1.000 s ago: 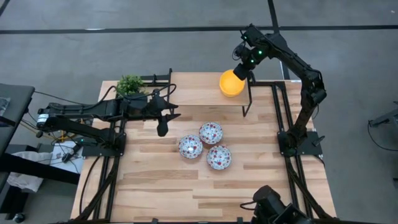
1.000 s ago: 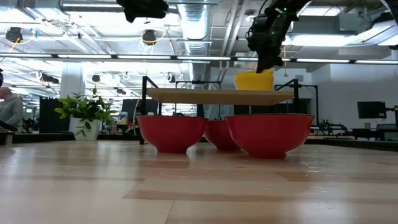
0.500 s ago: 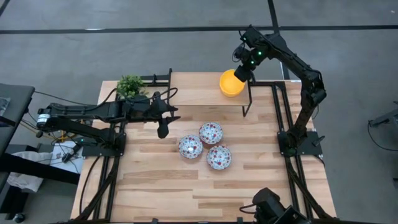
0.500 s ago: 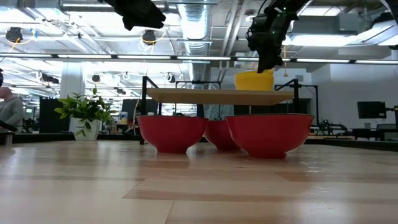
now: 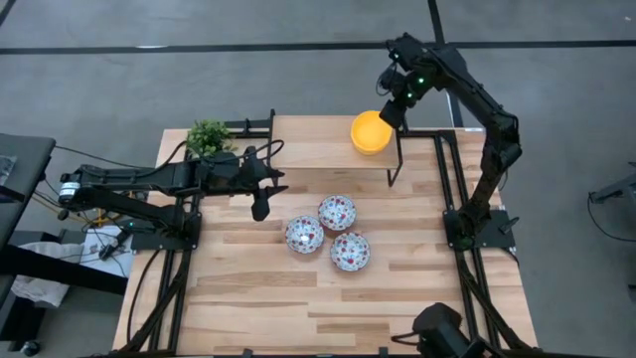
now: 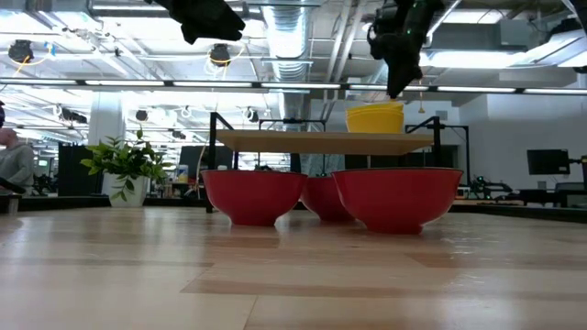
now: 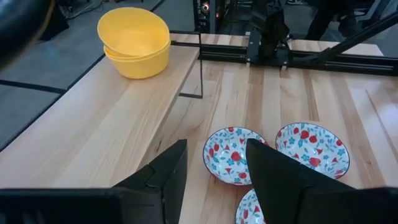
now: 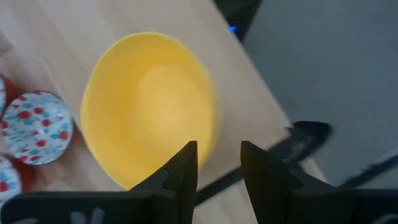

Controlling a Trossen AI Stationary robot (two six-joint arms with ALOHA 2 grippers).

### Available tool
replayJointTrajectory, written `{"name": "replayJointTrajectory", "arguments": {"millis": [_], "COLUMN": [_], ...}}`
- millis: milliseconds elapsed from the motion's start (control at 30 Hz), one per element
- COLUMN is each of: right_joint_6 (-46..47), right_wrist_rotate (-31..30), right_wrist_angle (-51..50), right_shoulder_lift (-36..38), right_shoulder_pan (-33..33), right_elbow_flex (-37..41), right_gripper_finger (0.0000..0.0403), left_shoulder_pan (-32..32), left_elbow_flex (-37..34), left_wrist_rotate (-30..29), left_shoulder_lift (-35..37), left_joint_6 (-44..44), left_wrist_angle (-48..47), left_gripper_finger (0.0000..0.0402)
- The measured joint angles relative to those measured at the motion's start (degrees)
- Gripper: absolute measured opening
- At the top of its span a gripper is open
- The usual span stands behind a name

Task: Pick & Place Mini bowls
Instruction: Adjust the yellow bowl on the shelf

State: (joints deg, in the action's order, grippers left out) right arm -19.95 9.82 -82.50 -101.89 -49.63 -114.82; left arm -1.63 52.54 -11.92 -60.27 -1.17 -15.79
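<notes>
1. Yellow mini bowls [image 5: 370, 131]: two stacked, smooth and plain, standing on the raised wooden shelf [image 5: 308, 147] near its right end, close to the shelf's edge.
2. Patterned mini bowls [image 5: 337, 212]: three in a tight cluster on the wooden table [image 5: 258, 288] in front of the shelf, rims nearly touching. Insides are white with a red-and-blue floral pattern; the low view shows their outsides plain red.
3. Right gripper [image 5: 396, 103]: hangs above the yellow stack at its right rim, clear of it. Fingers [image 8: 180, 171] are parted with nothing between them.
4. Left gripper [image 5: 260, 202]: poised over the table just left of the patterned cluster, at the shelf's front edge. Fingers [image 7: 273, 177] are spread and empty.
5. Open room: the near half of the table is bare plank. The thin black shelf leg [image 5: 395, 164] stands just behind the cluster.
6. Small green potted plant [image 5: 207, 134]: at the table's far left corner, well apart from all bowls.
</notes>
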Motion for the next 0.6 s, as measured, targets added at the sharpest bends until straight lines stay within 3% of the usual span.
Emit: {"name": "replayJointTrajectory", "arguments": {"millis": [167,367,600], "right_joint_6": [4.7,21.6,20.5], "right_wrist_rotate": [-7.3,-14.1,-29.3], "right_wrist_angle": [-0.1,9.1,27.6], "right_shoulder_lift": [0.1,0.1,0.0], "right_shoulder_pan": [0.0,-0.5,4.7], "right_elbow_flex": [-4.9,-5.6,1.2], "right_gripper_finger": [0.0113,0.0113,0.0113], "left_shoulder_pan": [0.0,0.0,0.0], "left_elbow_flex": [0.0,0.0,0.0], "left_wrist_rotate": [0.0,-0.1,-0.3], "left_shoulder_lift": [0.1,0.7,0.7], "left_joint_6": [0.0,-0.5,-0.5], "left_wrist_angle": [0.0,0.1,0.0], "left_gripper_finger": [0.0163,0.0163,0.0163]}}
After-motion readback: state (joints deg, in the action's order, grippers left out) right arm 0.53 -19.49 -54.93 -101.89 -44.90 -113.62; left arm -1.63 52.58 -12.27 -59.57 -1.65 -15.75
